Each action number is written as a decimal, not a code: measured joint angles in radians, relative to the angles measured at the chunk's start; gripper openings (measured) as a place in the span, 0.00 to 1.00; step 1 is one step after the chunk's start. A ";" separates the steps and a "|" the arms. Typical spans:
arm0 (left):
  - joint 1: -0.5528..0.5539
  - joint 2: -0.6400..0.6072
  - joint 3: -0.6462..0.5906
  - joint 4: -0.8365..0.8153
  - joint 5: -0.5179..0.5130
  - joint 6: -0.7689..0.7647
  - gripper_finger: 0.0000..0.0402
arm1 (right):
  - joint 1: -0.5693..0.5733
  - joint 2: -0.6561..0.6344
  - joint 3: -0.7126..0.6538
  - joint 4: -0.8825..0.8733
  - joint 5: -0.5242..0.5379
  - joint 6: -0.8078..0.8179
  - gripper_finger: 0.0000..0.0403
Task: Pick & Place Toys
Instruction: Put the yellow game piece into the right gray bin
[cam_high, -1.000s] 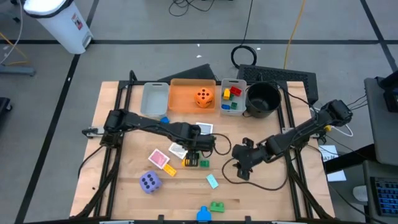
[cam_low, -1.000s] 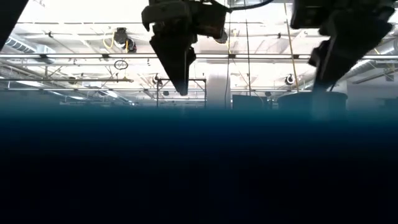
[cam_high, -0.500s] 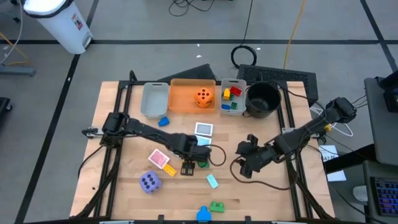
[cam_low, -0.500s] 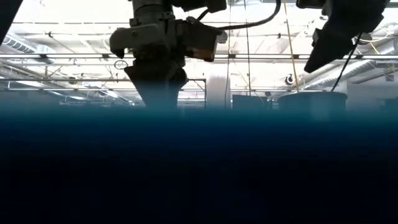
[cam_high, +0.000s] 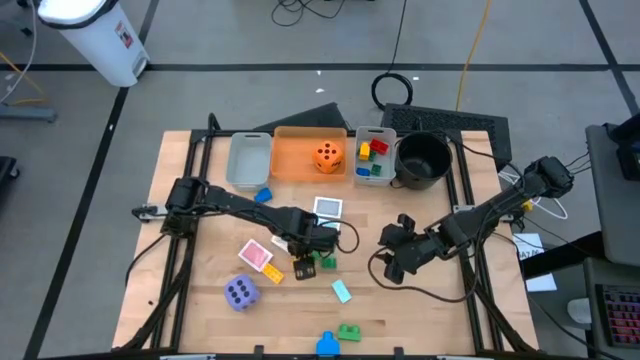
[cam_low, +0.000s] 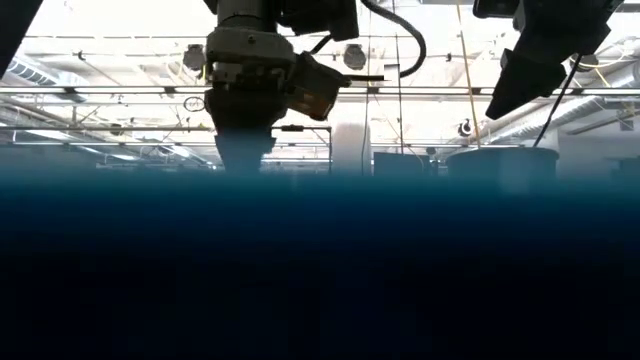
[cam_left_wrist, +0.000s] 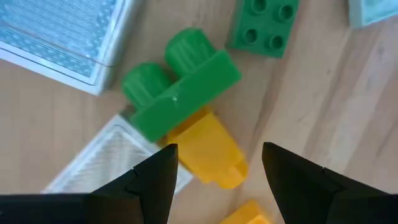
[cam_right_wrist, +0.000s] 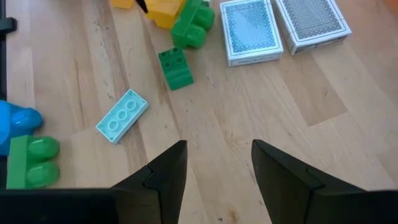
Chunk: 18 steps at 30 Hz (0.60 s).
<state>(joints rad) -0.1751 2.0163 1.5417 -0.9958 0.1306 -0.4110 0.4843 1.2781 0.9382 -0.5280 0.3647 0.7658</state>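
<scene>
The left gripper (cam_left_wrist: 214, 165) hung low at the table's centre with its jaws apart, straddling a yellow brick (cam_left_wrist: 208, 155) without closing on it; a green brick (cam_left_wrist: 177, 93) lay across that one's far end, touching it, and a second green brick (cam_left_wrist: 264, 28) sat just beyond. The right gripper (cam_right_wrist: 217, 162) hovered at about four o'clock from there, fingers spread and holding nothing, above bare wood. The orange die (cam_high: 327, 156) rested in the orange bin (cam_high: 300, 165) at twelve o'clock, and the purple die (cam_high: 240, 292) stood at seven o'clock.
</scene>
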 joint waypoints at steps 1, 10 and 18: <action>0.000 0.000 0.000 0.003 0.001 -0.022 0.60 | 0.000 0.000 0.000 0.000 0.000 0.000 0.42; -0.001 0.000 0.000 0.006 -0.008 -0.155 0.60 | 0.000 0.000 -0.040 0.048 -0.001 0.028 0.42; 0.000 0.021 -0.005 0.005 -0.036 -0.238 0.60 | 0.000 0.000 -0.101 0.158 -0.003 0.058 0.42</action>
<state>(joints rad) -0.1753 2.0373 1.5369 -0.9905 0.0941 -0.6487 0.4840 1.2785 0.8374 -0.3695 0.3618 0.8241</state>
